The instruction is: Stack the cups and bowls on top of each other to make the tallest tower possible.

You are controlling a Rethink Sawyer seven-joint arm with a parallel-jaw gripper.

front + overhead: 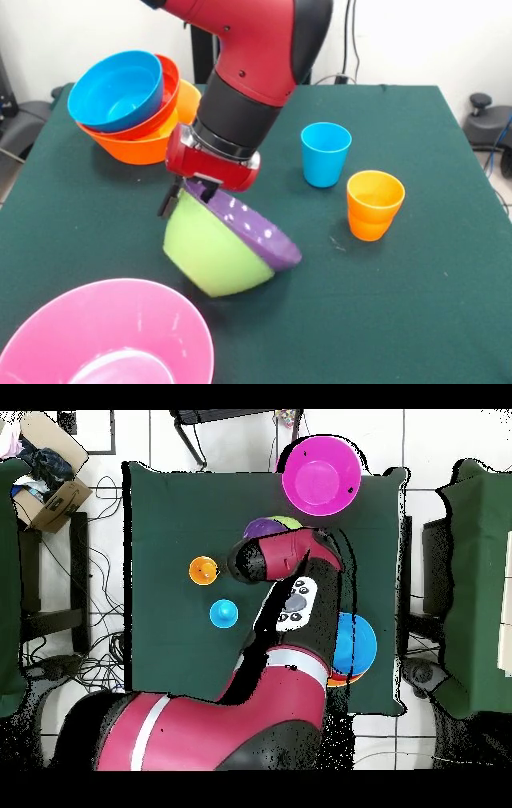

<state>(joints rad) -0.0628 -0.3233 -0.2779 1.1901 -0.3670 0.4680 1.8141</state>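
My gripper (187,194) is shut on the upper rim of a green bowl (210,256) that has a purple bowl (254,228) nested inside it. Both tilt steeply at the table's middle, and the green bowl's underside is at or just above the cloth. The tower (132,136) stands at the far left: a big orange bowl with a red-orange bowl and a blue bowl (116,90) in it. Right of the gripper stand a blue cup (325,154) and an orange cup (374,205). From overhead the arm hides the gripper; the purple bowl (260,529) and green bowl (289,523) peek out.
A large pink bowl (104,336) lies at the near left corner, seen overhead as the pink bowl (321,474). The tower's big orange bowl looks orange-yellow inside. The green table cloth (432,304) extends to the right. Overhead, a cardboard box (45,484) and cables lie beside the table.
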